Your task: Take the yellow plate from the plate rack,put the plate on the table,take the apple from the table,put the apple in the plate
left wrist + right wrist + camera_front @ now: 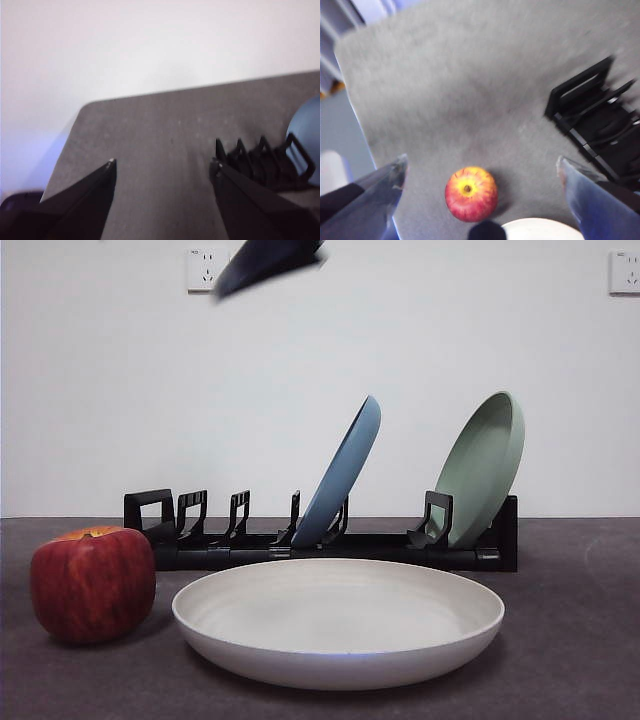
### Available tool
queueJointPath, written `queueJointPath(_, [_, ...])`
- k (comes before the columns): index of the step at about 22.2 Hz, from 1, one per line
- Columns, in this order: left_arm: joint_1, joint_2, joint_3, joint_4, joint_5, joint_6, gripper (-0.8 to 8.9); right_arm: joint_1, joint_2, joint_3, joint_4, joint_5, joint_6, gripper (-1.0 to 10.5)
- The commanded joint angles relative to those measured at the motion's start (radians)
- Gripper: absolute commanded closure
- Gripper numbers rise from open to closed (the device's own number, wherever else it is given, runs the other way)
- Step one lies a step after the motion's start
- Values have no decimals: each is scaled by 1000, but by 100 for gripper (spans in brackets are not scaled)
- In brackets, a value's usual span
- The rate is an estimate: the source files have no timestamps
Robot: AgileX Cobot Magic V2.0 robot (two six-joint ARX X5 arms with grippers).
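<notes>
Below right claw (480,167): apple (471,194) on table (470,100) | claw spread wide, empty

red apple (92,583), cream plate (338,623), black rack (330,540)

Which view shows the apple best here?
The right wrist view: the apple is seen whole from above, stem hollow showing, between the open jaws of the right gripper. The front view shows its side only, beside the plate. The left wrist view misses it.

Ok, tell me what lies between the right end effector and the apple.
Nothing: in the right wrist view the open right end effector hovers above the apple, with the plate close beside it.
</notes>
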Motion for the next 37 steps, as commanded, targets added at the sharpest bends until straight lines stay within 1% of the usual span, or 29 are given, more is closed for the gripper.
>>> queueJointPath(1, [4,0,-6,-27,3,6,500,32,90,12,1,32,-33,442])
queueJointPath(6, [4,1,-6,-48,12,-12,500,61,242,27,6,33,-53,442])
queueJointPath(11, [4,1,-6,-69,14,-17,500,61,332,27,38,29,-60,442])
queueJointPath(12, [4,1,-6,-69,14,-19,500,61,348,27,48,23,-60,442])
queueJointPath(14, [4,1,-6,-69,14,-19,500,61,385,27,62,-29,-59,443])
queueJointPath(18, [4,1,-6,-87,14,-19,500,68,452,27,62,-22,-58,448])
queueJointPath(19, [4,1,-6,-98,13,-19,500,68,463,27,62,-18,-58,492])
queueJointPath(20, [4,1,-6,-108,13,-19,500,69,469,27,61,-14,-58,594])
queueJointPath(22, [4,1,-6,-124,13,-18,500,73,470,27,61,-14,-58,867])
queueJointPath(23, [4,1,-6,-129,13,-18,500,75,470,27,62,-14,-58,973])
queueJointPath(24, [4,1,-6,-131,13,-19,500,77,470,27,62,-14,-58,958])
queueJointPath(28, [4,1,-6,-130,14,-18,500,79,443,33,53,-7,-58,958])
queueJointPath(29, [4,2,-6,-129,14,-18,500,79,419,37,48,15,-58,958])
queueJointPath(32, [4,16,-6,-120,14,-18,500,69,306,57,-11,93,-59,958])
queueJointPath(33, [4,24,-6,-113,15,-18,500,59,261,59,-33,106,-59,958])
queueJointPath(34, [4,35,-6,-101,17,-18,500,46,209,59,-60,118,-59,958])
queueJointPath(37, [4,63,-6,-69,19,-16,500,-6,82,59,-133,117,-45,958])
